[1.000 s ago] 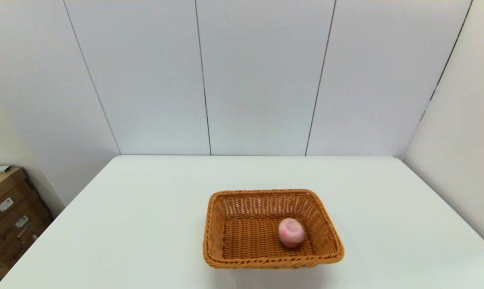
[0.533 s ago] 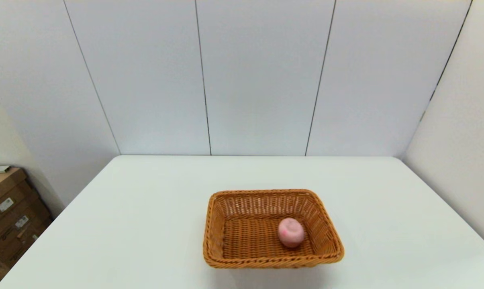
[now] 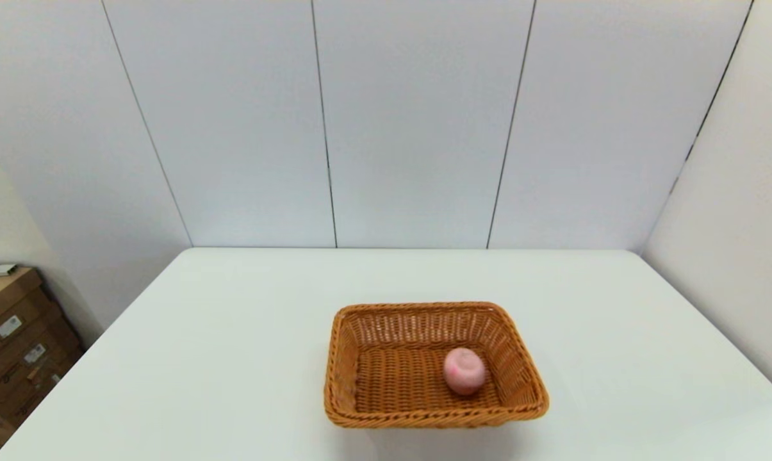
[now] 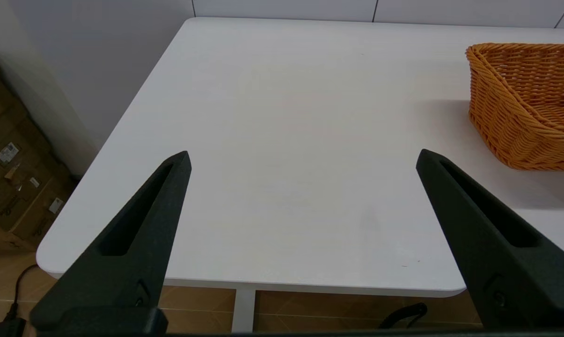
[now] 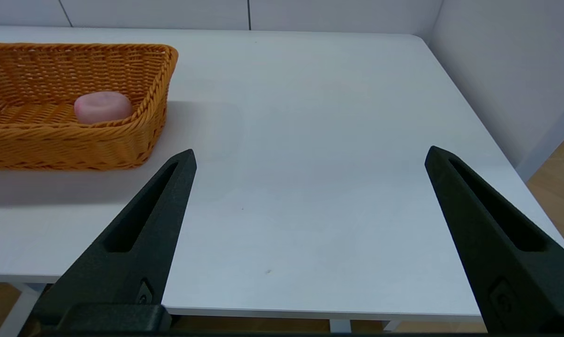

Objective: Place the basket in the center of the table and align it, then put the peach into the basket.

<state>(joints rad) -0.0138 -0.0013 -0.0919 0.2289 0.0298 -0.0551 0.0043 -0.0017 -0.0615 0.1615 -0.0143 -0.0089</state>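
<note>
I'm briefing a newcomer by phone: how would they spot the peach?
Find the white table, then the orange-brown wicker basket near its middle. The peach lies inside, toward the basket's right: the only small, smooth, pale pink thing there.

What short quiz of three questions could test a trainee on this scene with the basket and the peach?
1. True or false: the peach lies inside the basket.
2. Multiple choice: where in the basket is the peach? A) toward the robot's left side B) toward the robot's right side C) balanced on the rim
3. Fill in: the fingers of the left gripper and the right gripper are both ____, holding nothing, near the front edge of the table.

Key
1. True.
2. B.
3. Open.
</note>
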